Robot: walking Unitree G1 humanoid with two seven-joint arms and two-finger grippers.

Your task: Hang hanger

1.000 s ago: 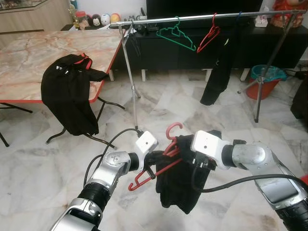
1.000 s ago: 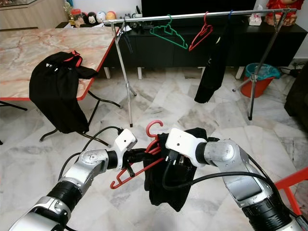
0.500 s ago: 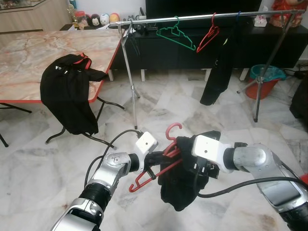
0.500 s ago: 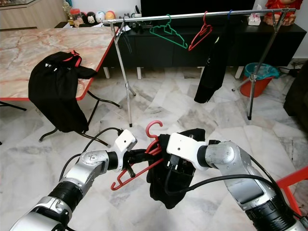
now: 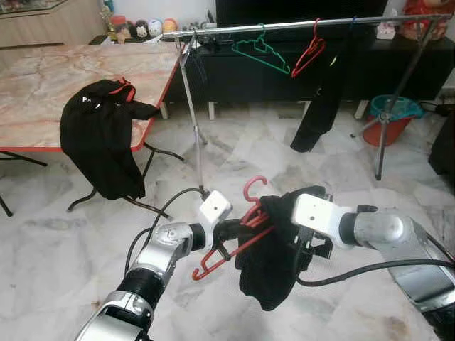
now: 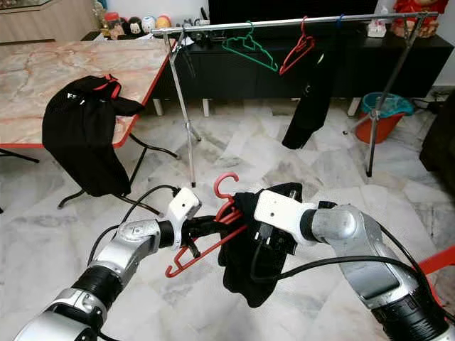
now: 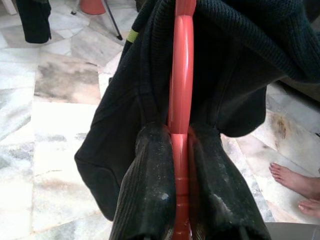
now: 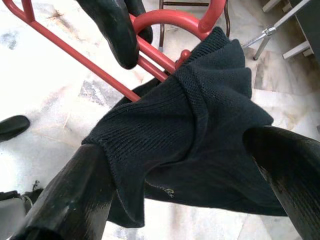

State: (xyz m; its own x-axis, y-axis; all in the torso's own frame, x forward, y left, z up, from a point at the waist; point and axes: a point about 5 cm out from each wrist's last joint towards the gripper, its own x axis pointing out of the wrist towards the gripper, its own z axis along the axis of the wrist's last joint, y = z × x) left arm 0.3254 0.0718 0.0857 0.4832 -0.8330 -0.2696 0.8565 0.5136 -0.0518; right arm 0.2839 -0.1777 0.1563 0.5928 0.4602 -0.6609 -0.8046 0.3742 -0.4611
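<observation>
A red hanger (image 5: pixel 245 213) is held low in front of me, hook up, with my left gripper (image 5: pixel 226 234) shut on its upper bar. The wrist view shows both black fingers (image 7: pixel 150 190) clamped on the red bar (image 7: pixel 181 75). A black knitted garment (image 5: pixel 270 263) hangs off the hanger's right shoulder. My right gripper (image 5: pixel 304 247) is at the garment, fingers spread wide, with the cloth (image 8: pixel 180 135) stretched between them. The metal clothes rail (image 5: pixel 284 26) stands across the room ahead.
On the rail hang a green hanger (image 5: pixel 259 51), a red hanger (image 5: pixel 307 53) and a dark garment (image 5: pixel 320 99). At left a marble-top table (image 5: pixel 43 78) carries another black garment (image 5: pixel 103 135). A bucket (image 5: pixel 391 117) stands by the rail's right leg. A person's bare foot (image 7: pixel 300 182) is nearby.
My right gripper has shifted a little to the right with the black garment, which still hangs at about the same height on the hanger. The left gripper keeps its hold.
</observation>
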